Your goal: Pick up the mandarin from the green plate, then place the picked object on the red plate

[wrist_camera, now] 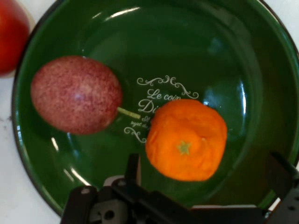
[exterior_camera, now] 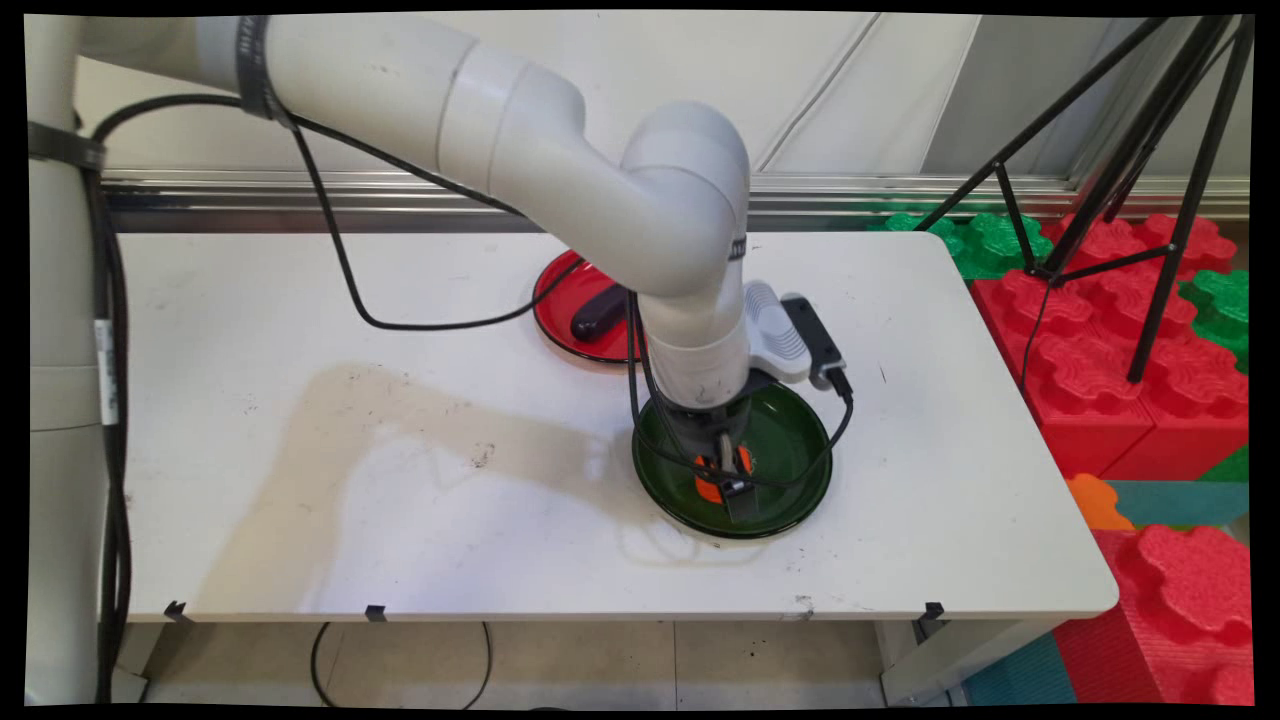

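Note:
My gripper [exterior_camera: 726, 478] is lowered into a dark green plate [exterior_camera: 795, 450] at the table's middle right. It is open, and its fingers stand on either side of an orange mandarin [wrist_camera: 187, 140]. In the hand view the left finger [wrist_camera: 133, 169] is close to the fruit, while the right finger stands well apart from it. A speckled purple-red passion fruit [wrist_camera: 76, 94] lies on the same green plate [wrist_camera: 210, 46], beside the mandarin and clear of the gripper. In the main view the mandarin [exterior_camera: 708, 488] only peeks out from behind the gripper, and the passion fruit is hidden by the arm.
A red plate [exterior_camera: 558, 300] with a dark oblong thing [exterior_camera: 598, 313] on it sits just behind the green plate. A black cable [exterior_camera: 400, 322] loops over the table. A black tripod [exterior_camera: 1150, 200] and red and green foam blocks [exterior_camera: 1100, 330] stand at the right.

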Robot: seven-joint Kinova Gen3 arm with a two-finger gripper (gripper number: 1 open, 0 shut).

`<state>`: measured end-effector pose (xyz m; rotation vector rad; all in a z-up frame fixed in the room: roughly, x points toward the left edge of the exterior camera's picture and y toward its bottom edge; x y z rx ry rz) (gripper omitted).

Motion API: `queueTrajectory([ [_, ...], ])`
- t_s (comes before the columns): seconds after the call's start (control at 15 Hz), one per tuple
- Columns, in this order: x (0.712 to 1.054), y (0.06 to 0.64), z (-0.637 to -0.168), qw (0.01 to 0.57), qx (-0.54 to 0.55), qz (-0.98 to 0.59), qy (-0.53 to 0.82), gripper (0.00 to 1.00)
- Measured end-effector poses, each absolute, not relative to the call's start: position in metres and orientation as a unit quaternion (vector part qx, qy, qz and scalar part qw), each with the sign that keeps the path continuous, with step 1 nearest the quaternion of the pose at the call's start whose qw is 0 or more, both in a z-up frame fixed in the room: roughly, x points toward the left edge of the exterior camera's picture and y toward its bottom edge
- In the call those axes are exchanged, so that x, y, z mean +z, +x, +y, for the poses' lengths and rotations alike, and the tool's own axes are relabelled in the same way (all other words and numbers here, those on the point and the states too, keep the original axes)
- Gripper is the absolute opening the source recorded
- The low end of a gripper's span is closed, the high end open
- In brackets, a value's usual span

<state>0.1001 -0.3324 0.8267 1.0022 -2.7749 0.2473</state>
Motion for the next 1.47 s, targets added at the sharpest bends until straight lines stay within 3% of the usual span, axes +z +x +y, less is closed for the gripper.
queueTrajectory([
  [0.33, 0.809, 0.098, -0.339, 0.093, 0.080, -0.933, 0.339, 1.00],
  [0.4, 0.806, 0.098, -0.340, 0.094, 0.081, -0.932, 0.339, 0.00],
  [0.8, 0.810, 0.105, -0.337, 0.112, 0.091, -0.928, 0.344, 0.00],
  [1.47, 0.919, 0.157, -0.310, 0.167, 0.152, -0.905, 0.360, 0.00],
])
